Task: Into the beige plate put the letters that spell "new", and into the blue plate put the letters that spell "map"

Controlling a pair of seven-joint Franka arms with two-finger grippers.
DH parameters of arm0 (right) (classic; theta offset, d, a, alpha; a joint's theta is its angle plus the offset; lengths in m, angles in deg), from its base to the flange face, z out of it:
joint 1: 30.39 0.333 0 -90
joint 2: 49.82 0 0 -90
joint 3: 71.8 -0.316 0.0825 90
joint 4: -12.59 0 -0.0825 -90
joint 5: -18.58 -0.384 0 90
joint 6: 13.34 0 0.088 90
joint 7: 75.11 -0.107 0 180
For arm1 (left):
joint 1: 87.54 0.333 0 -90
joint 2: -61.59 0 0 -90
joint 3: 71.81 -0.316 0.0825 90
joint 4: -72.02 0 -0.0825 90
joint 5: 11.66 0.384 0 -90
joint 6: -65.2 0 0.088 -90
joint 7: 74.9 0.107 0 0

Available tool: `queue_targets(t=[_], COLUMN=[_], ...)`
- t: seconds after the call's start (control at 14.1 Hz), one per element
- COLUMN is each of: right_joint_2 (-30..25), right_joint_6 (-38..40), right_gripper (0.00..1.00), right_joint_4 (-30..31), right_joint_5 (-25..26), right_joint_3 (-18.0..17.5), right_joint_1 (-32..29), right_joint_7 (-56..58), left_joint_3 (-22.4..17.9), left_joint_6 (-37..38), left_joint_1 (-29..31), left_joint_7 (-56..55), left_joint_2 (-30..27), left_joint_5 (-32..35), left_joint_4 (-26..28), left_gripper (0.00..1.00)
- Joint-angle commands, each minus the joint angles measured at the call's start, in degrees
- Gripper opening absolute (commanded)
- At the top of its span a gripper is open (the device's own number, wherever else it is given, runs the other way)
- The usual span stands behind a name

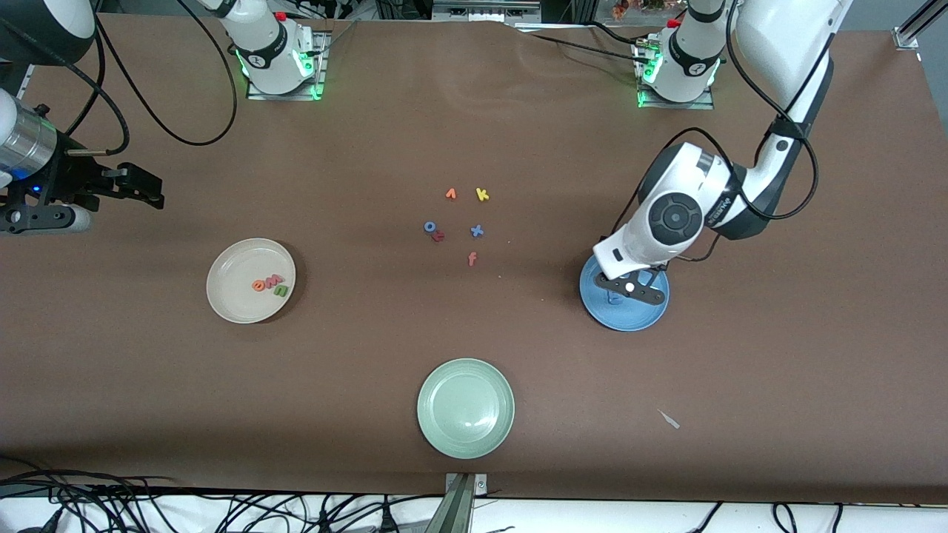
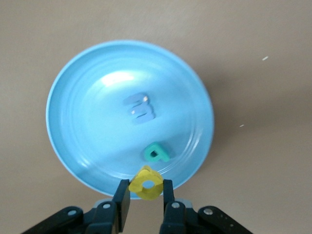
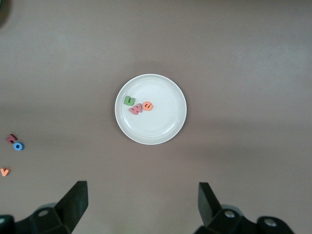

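Observation:
My left gripper [image 1: 629, 287] hangs over the rim of the blue plate [image 1: 628, 317], shut on the yellow "a" [image 2: 147, 184]. On that blue plate [image 2: 87, 126] lie the periwinkle "m" [image 2: 140, 108] and the teal "p" [image 2: 156, 153]. The beige plate [image 1: 237, 277] toward the right arm's end holds the orange "e" [image 1: 259, 285], the pink "w" [image 1: 272, 280] and the green "n" [image 1: 281, 291]. My right gripper [image 1: 150, 192] waits open and empty above the table's right-arm end, and its wrist view looks down on the beige plate [image 3: 161, 124].
A pale green plate [image 1: 465, 407] sits nearest the front camera. Mid-table lie loose letters: an orange one [image 1: 450, 194], yellow "k" [image 1: 482, 195], blue "o" [image 1: 429, 226] touching a dark red one [image 1: 439, 236], blue "x" [image 1: 477, 231], orange "f" [image 1: 472, 258]. A pale scrap [image 1: 669, 419] lies nearer the camera.

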Motion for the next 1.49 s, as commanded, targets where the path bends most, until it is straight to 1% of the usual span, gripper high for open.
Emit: queue_targets(t=[0.0,0.07,0.14,0.35,0.43,0.64,0.78,0.92,1.06,1.13,1.21,1.35,1.42], right_joint_2=[-0.54,-0.54,-0.54,-0.54,-0.54,-0.54,-0.54,-0.54,-0.54,-0.54,-0.54,-0.54,-0.54], right_joint_6=[-0.12,-0.12,-0.12,-0.03,-0.03,-0.03,-0.03,0.06,0.06,0.06,0.06,0.06,0.06], right_gripper=[1.0,1.0,1.0,1.0,1.0,1.0,1.0,1.0,1.0,1.0,1.0,1.0,1.0], right_joint_4=[0.24,0.24,0.24,0.24,0.24,0.24,0.24,0.24,0.24,0.24,0.24,0.24,0.24], right_joint_5=[0.43,0.43,0.43,0.17,0.17,0.25,0.25,0.17,0.08,0.08,0.08,0.08,0.08], right_joint_3=[-0.72,-0.72,-0.72,-0.72,-0.72,-0.72,-0.72,-0.72,-0.72,-0.72,-0.72,-0.72,-0.72], right_joint_1=[-0.53,-0.53,-0.53,-0.53,-0.53,-0.53,-0.53,-0.53,-0.53,-0.53,-0.53,-0.53,-0.53], right_joint_7=[-0.22,-0.22,-0.22,-0.22,-0.22,-0.22,-0.22,-0.22,-0.22,-0.22,-0.22,-0.22,-0.22], left_joint_3=[0.49,0.49,0.66,0.66,0.66,0.66,0.66,0.4,-0.21,-1.7,-5.19,-13.97,-15.75], left_joint_6=[-1.07,-1.07,-0.98,2.43,4.97,16.3,22.54,28.08,29.08,28.99,28.99,29.07,28.9], left_joint_1=[0.04,0.56,0.65,0.65,0.74,0.74,0.74,1.18,2.85,2.94,1.98,-2.05,-3.2], left_joint_7=[0.44,0.53,0.44,-0.35,-0.35,-0.35,-0.18,0.44,0.35,0.35,0.35,0.35,0.35], left_joint_2=[0.09,0.01,-0.43,-1.83,-2.1,-2.19,-2.63,-4.38,-7.97,-9.73,-11.58,-14.83,-16.76], left_joint_5=[1.14,1.23,1.14,1.05,1.05,0.61,0.7,0.35,-0.96,-2.97,-5.86,-9.66,-9.76], left_joint_4=[1.79,1.35,0.83,-4.43,-6.98,-18.3,-24.38,-27.21,-28.09,-28.01,-28.01,-26.87,-24.86], left_gripper=[0.93,1.0,1.0,1.0,1.0,1.0,1.0,1.0,1.0,1.0,1.0,1.0,1.0])
